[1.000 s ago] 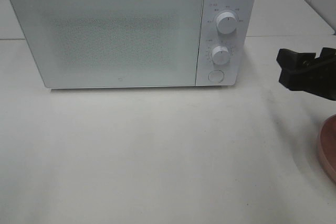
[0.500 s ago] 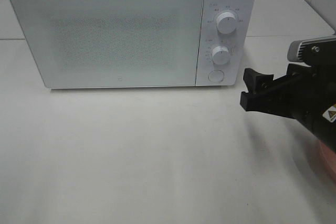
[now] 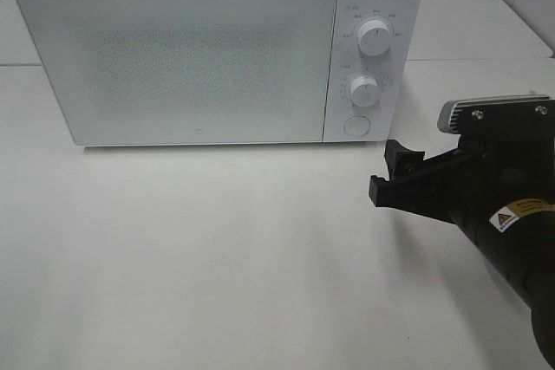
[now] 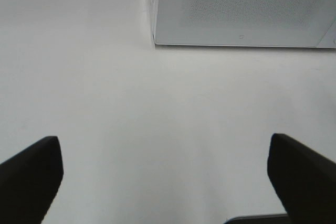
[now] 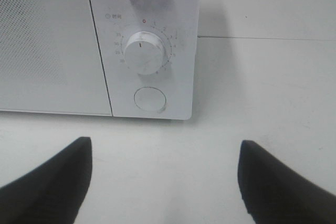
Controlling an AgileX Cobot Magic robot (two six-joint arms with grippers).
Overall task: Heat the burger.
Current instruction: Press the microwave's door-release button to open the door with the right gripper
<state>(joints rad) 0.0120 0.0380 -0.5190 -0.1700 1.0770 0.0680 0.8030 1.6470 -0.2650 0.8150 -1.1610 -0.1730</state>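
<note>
A: Count?
B: One white box microwave (image 3: pixel 173 58), door shut; two white round dials (image 3: pixel 375 38); one round button (image 3: pixel 355 126). The burger: in no view.
A: Grippers?
B: Both spread wide, empty: left gripper (image 4: pixel 163 153), right gripper (image 3: pixel 387 171). The right one has advanced toward the button since earlier.

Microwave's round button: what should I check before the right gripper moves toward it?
1. Door of the microwave shut: ok.
2. Path to the round button clear for the right gripper: ok.
3. That right gripper open and empty: ok.
4. The left gripper open and empty: ok.
5. The lower knob pointing at zero: ok.
6. Location of the burger: cannot tell, no view shows it.
</note>
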